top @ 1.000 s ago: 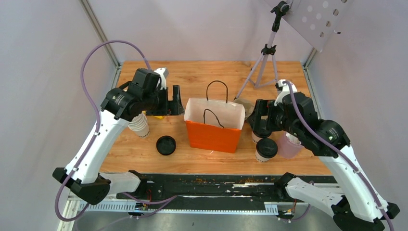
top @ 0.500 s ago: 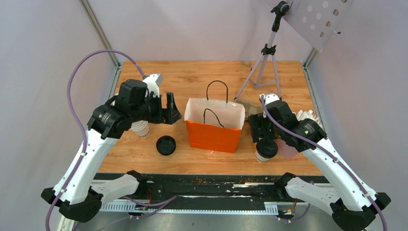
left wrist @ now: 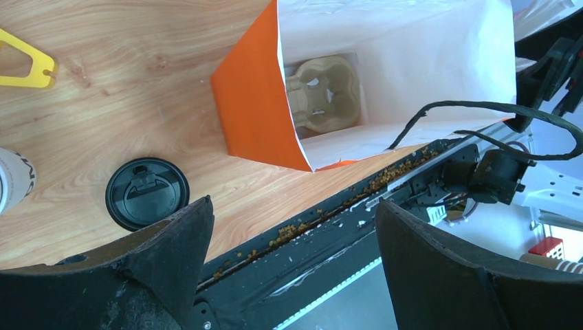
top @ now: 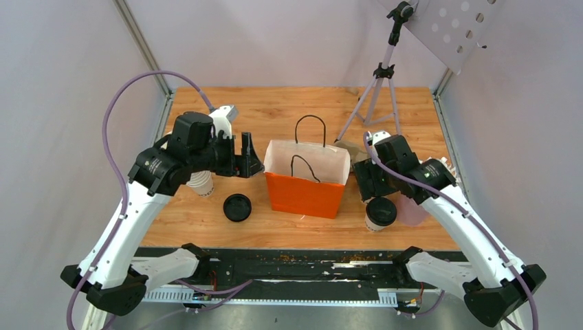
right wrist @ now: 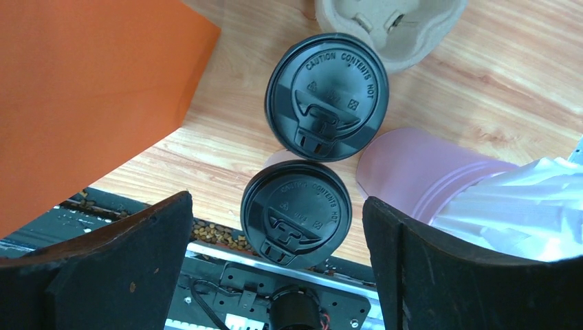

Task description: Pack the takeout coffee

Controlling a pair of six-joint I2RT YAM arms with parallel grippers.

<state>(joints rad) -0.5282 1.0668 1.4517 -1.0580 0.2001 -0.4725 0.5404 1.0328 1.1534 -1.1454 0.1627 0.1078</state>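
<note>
Two takeout coffees stand right of the orange paper bag (top: 306, 192): white cups with black lids. In the right wrist view one (right wrist: 327, 96) is farther and one (right wrist: 297, 212) nearer. The top view shows the nearer one (top: 380, 212); the other is mostly hidden under my right gripper (top: 369, 187). That gripper (right wrist: 276, 206) is open above the two cups, touching neither. My left gripper (top: 251, 157) is open and empty at the bag's left side, above the table. The bag stands open with a cardboard cup carrier (left wrist: 324, 96) on its bottom.
A loose black lid (top: 236, 207) lies left of the bag, and a stack of lidless white cups (top: 201, 182) stands under the left arm. A pink cup with white napkins (right wrist: 419, 172) and a second cardboard carrier (right wrist: 388, 27) are beside the coffees. A tripod (top: 377, 89) stands at the back right.
My right arm has moved down, bringing its open gripper over the two lidded cups. My left arm has pulled back a little, its gripper staying open at the bag's left.
</note>
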